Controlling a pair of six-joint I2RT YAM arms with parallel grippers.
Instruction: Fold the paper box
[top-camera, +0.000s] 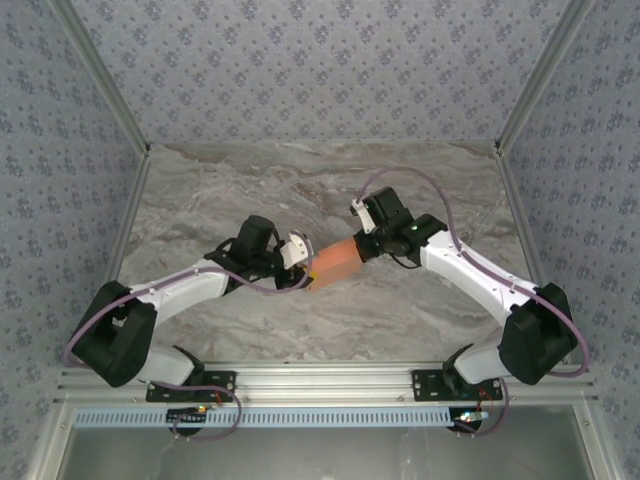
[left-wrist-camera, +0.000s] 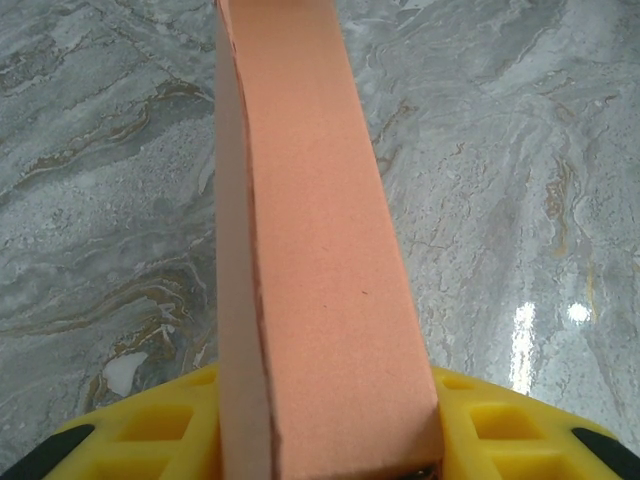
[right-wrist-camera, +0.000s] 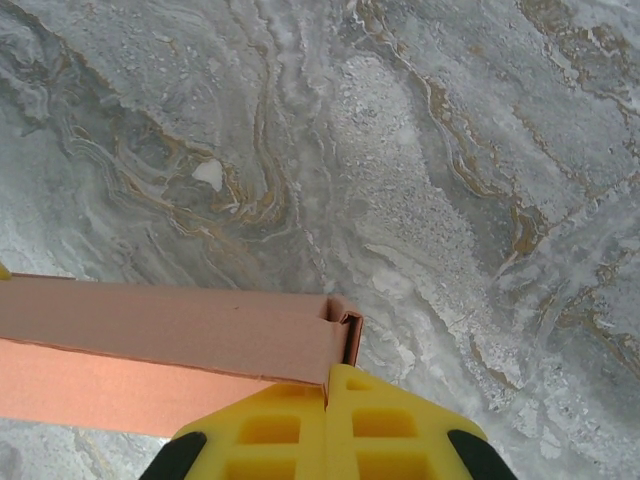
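Observation:
The paper box (top-camera: 338, 262) is a salmon-orange, flat rectangular box held in the air over the marble table between both arms. My left gripper (top-camera: 302, 258) is shut on its left end. In the left wrist view the box (left-wrist-camera: 310, 250) runs away from the camera, with a yellow finger (left-wrist-camera: 500, 425) pressed against each side. My right gripper (top-camera: 366, 248) is at the box's right end. In the right wrist view its yellow fingers (right-wrist-camera: 290, 425) are pressed together at the box's (right-wrist-camera: 170, 330) corner, pinching the thin cardboard edge beside a folded end flap (right-wrist-camera: 345, 335).
The grey marble table (top-camera: 250, 190) lies under the box, with patterned walls on three sides. A metal rail (top-camera: 320, 378) runs along the near edge by the arm bases.

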